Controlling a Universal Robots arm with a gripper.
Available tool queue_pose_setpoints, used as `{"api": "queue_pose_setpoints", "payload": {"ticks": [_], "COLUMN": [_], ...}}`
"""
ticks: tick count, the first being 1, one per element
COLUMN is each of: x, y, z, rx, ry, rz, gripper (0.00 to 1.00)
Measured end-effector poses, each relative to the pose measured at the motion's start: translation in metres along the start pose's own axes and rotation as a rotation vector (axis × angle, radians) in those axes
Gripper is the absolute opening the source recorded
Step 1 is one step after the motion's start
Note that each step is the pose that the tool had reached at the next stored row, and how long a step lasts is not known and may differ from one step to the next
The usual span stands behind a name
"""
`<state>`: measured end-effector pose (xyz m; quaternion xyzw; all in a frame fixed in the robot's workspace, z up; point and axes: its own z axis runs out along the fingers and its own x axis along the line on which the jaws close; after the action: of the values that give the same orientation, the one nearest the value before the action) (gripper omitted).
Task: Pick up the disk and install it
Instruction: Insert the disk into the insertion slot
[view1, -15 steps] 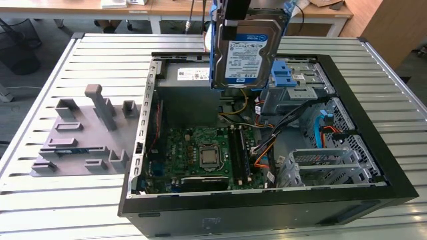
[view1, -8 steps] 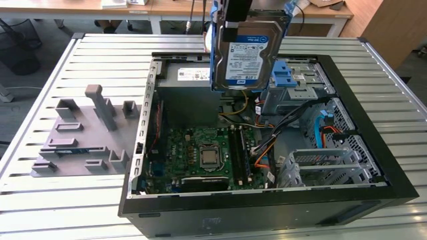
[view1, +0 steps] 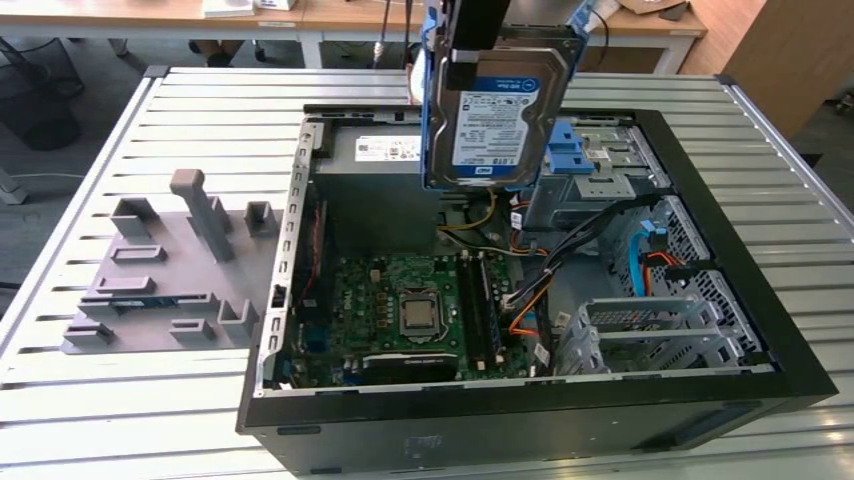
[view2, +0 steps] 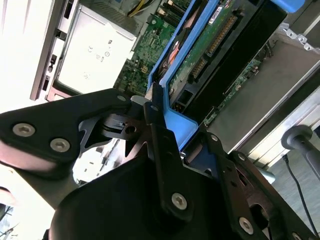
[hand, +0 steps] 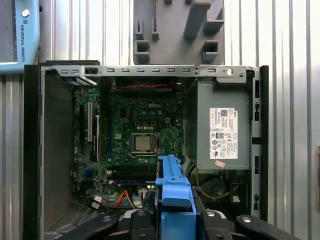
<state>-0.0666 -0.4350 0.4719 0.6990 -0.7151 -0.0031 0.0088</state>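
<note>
The silver, blue-framed disk (view1: 497, 110) hangs upright, label showing, above the open computer case (view1: 534, 425).

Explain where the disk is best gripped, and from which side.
Probably by the blue carrier frame at its top end, coming from above: the disk hangs upright over the open case, and the hand is shut there across its thin side.

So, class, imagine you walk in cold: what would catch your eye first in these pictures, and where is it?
First the disk, a silver hard drive in a blue carrier frame, held upright in the pincer above the open computer case. Next the green motherboard lying bare inside the case, with the grey power supply beside it. On the exterior view's left a grey fixture plate sits on the slatted table.
</note>
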Motion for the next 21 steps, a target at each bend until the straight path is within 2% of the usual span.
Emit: {"api": "queue_pose_setpoints", "payload": {"ticks": [16,21], "x": [0.0290,0.0327], "y": [-0.0007,-0.0008], "z": [0.0003,0.0009], "rx": [0.0001,0.0000], "ry": [0.0016,0.0017], "rz": [0.000,0.012], "gripper": [0.36,0.36]}}
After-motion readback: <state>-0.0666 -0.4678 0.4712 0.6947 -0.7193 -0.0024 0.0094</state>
